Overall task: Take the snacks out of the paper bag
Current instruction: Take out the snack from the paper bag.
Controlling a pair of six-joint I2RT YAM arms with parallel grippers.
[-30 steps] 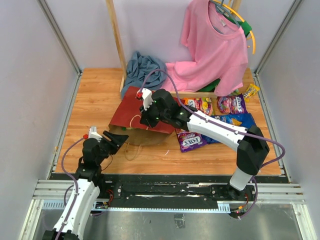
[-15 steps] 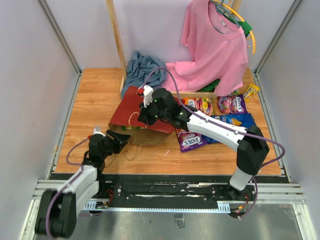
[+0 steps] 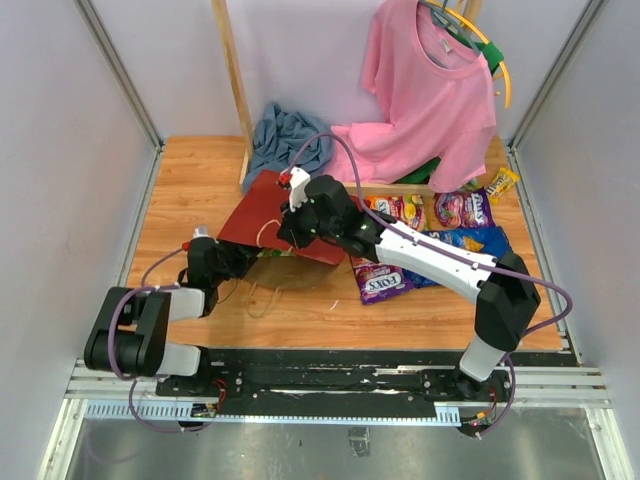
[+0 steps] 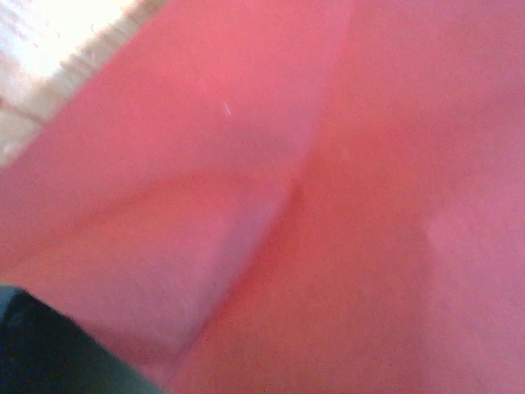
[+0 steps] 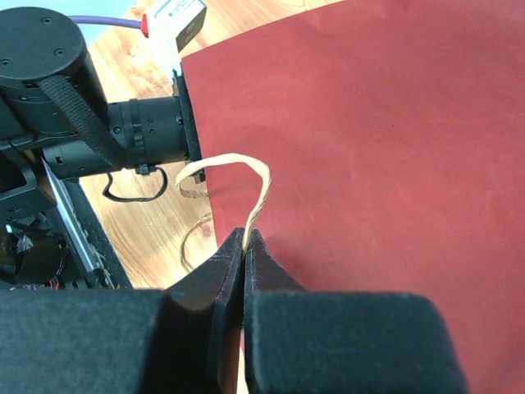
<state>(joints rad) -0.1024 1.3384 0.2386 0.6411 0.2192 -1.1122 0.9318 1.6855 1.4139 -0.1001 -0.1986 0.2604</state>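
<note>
**Colours and Patterns of the Desk Scene**

Paper bag [image 3: 262, 205]: plain dark red outer side, which fills most of the left wrist view with red. Twine handle [image 5: 246, 174]: pale straw. Desk [image 3: 190, 190]: orange-brown wood grain laid in planks. Snacks: a purple packet [image 3: 383, 283] with white lettering; two purple-and-orange candy bags [image 3: 462, 208] with multicoloured print; a blue chip bag [image 3: 470, 242] with orange-yellow patches; a yellow packet [image 3: 502, 182]. Shirt [image 3: 425, 90]: plain pink. Cloth [image 3: 285, 135]: blue-grey. Right arm [image 3: 430, 255]: black joints, white link. Cable [image 3: 340, 150]: purple. Walls [image 3: 60, 150]: pale lilac-grey.

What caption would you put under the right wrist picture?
Right pincer shut on the twine handle of the dark red paper bag.
</note>
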